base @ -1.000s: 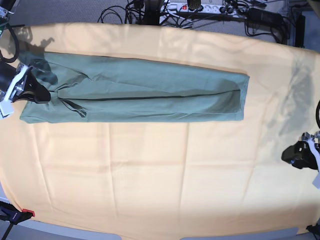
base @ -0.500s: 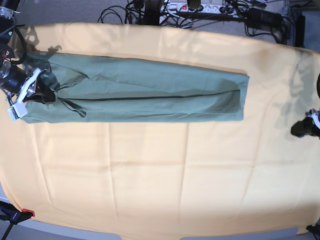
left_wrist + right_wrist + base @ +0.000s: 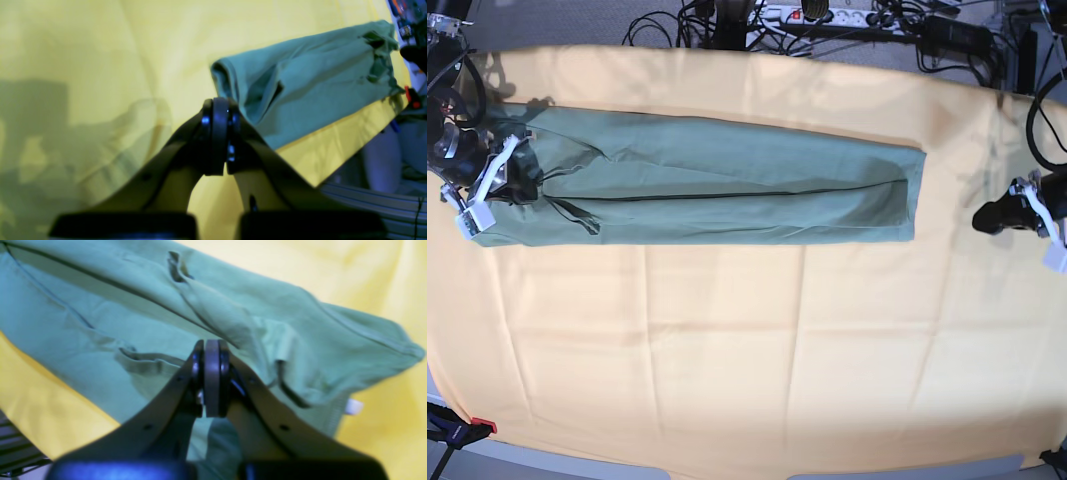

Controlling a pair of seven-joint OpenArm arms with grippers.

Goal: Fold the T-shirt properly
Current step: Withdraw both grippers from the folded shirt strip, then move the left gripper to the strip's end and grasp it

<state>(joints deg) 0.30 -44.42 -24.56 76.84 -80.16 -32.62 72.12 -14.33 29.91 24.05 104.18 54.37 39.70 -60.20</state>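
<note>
Your orange-yellow cloth point(image 3: 727, 330) covers the whole table, and the T-shirt point(image 3: 717, 180) lies on its far half, folded into one long narrow band running left to right in the base view, with a dark seam line along its middle. Your right gripper point(image 3: 211, 373) sits over the rumpled sleeve end of the band, its fingers pressed together with nothing visibly caught between them. Your left gripper point(image 3: 218, 140) hangs over bare cloth just beside the opposite end, fingers likewise pressed together. A small white tag point(image 3: 353, 406) pokes out at the shirt's edge.
</note>
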